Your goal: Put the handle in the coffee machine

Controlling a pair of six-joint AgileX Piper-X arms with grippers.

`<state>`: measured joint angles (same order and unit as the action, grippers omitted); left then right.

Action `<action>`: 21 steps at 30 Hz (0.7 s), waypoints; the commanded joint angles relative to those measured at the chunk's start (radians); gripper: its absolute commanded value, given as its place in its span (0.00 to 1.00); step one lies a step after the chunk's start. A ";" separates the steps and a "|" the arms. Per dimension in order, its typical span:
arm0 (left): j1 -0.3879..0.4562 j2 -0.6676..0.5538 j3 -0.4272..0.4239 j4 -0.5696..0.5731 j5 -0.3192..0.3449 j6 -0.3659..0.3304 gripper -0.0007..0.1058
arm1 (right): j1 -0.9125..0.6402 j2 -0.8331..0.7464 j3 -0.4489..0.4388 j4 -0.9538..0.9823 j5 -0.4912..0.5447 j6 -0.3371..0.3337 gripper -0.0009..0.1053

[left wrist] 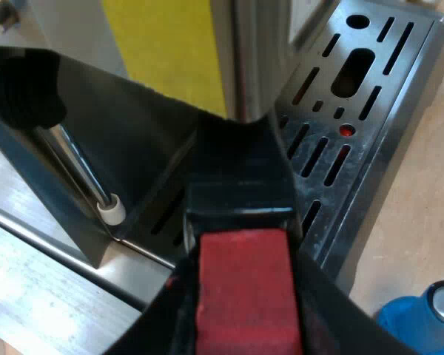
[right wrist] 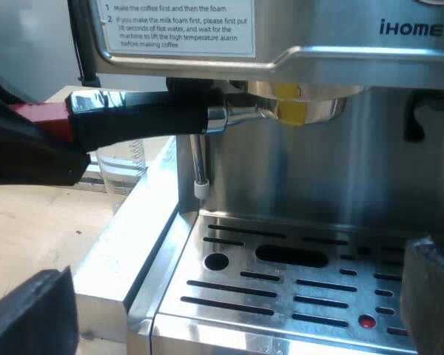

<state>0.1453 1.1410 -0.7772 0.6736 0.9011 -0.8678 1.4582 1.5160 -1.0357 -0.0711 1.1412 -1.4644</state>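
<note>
The left gripper (left wrist: 240,248) is clamped on the red end (left wrist: 244,292) of the metal holder (right wrist: 300,109), whose head sits up under the espresso machine (right wrist: 318,177) front, dark handle (right wrist: 140,118) angled aside. The right gripper (right wrist: 229,303) hangs spread and empty in front of the drip tray (right wrist: 281,285). Risks, as judged: lugs not caught, so the holder drops on release; the turning handle clips the steam wand (right wrist: 199,166); the grip slips off the red end under twisting load.

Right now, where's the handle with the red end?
The handle sticks out from the coffee machine's front, above the drip tray, red end in my left tool.
</note>
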 commanded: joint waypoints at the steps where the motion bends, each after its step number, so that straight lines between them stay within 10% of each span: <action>1: -0.005 -0.026 -0.012 -0.039 0.122 0.037 0.01 | 0.001 -0.003 -0.001 -0.006 0.007 -0.015 0.85; 11: -0.005 -0.019 -0.012 0.007 0.130 0.036 0.01 | -0.030 -0.003 -0.001 -0.007 -0.003 -0.012 0.84; 18: -0.005 -0.019 -0.012 0.009 0.130 0.036 0.01 | -0.119 0.049 -0.001 -0.006 -0.033 -0.024 0.42; 21: -0.005 -0.019 -0.012 0.009 0.130 0.036 0.01 | -0.167 0.082 -0.001 -0.006 -0.057 -0.024 0.39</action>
<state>0.1476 1.1410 -0.7772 0.6818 0.9017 -0.8619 1.3059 1.5922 -1.0357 -0.0724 1.0886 -1.4764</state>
